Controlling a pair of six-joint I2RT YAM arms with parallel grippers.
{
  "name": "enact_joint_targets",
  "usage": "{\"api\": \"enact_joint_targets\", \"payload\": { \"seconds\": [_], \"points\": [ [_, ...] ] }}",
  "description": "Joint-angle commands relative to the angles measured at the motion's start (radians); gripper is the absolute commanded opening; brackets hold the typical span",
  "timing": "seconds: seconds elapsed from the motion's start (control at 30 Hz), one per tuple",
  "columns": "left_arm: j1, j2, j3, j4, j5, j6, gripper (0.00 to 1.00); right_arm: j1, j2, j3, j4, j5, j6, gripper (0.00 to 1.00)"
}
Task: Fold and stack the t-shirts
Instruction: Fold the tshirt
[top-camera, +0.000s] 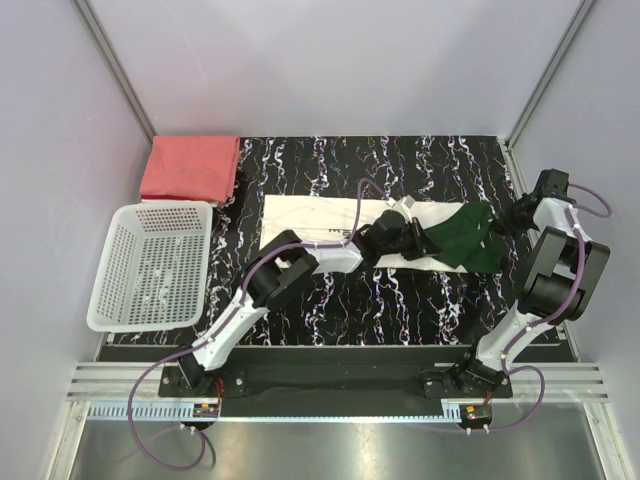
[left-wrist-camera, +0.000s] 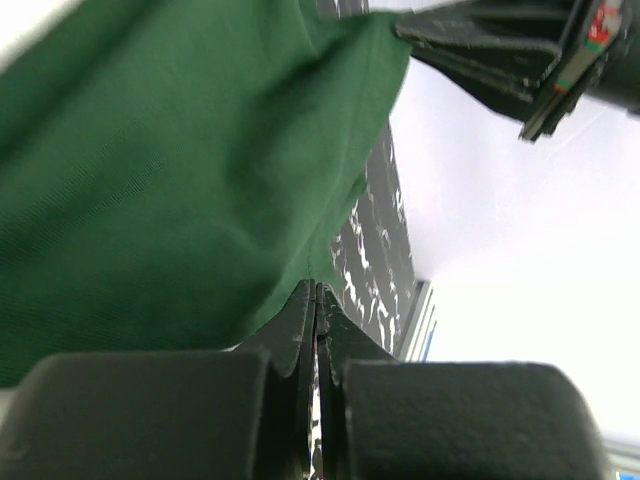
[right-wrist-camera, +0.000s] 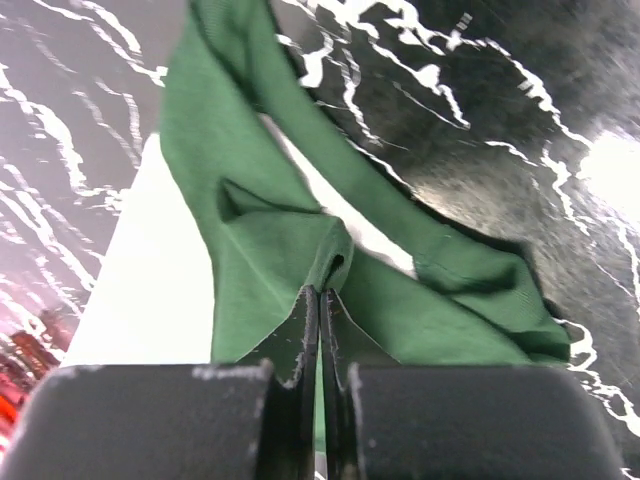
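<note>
**Both grippers clamped on the green end of the cream-white t-shirt, apparently set up for a fold.**

The shirt lies flat at the centre of the marbled table, its green end toward 3 o'clock. The left gripper and right gripper are each fully closed with green cloth nipped at the tips. Two separate pinch points probably keep the edge spread when it is lifted. The left arm reaches from 7 o'clock, elbow bent, wrist low over the shirt. The right arm stands folded at 4 o'clock, its wrist angled inward. The salmon-red t-shirt lies folded at 10 o'clock, beyond the basket at 9 o'clock.
</note>
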Motion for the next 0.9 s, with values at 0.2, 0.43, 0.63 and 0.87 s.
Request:
{"api": "enact_joint_targets", "payload": {
  "seconds": [0.2, 0.43, 0.63, 0.87],
  "points": [
    [0.053, -0.021, 0.095, 0.047, 0.043, 0.002, 0.00, 0.007, 0.028, 0.098, 0.051, -0.155, 0.082, 0.00],
    [0.127, -0.119, 0.017, -0.023, 0.114, 0.067, 0.00, 0.036, 0.117, 0.132, 0.136, -0.255, 0.164, 0.00],
    [0.182, -0.200, 0.009, -0.239, 0.118, 0.250, 0.04, 0.063, 0.192, 0.185, 0.195, -0.281, 0.205, 0.00],
    [0.205, -0.243, -0.015, -0.318, 0.135, 0.339, 0.10, 0.105, 0.263, 0.259, 0.281, -0.358, 0.283, 0.00]
  ]
}}
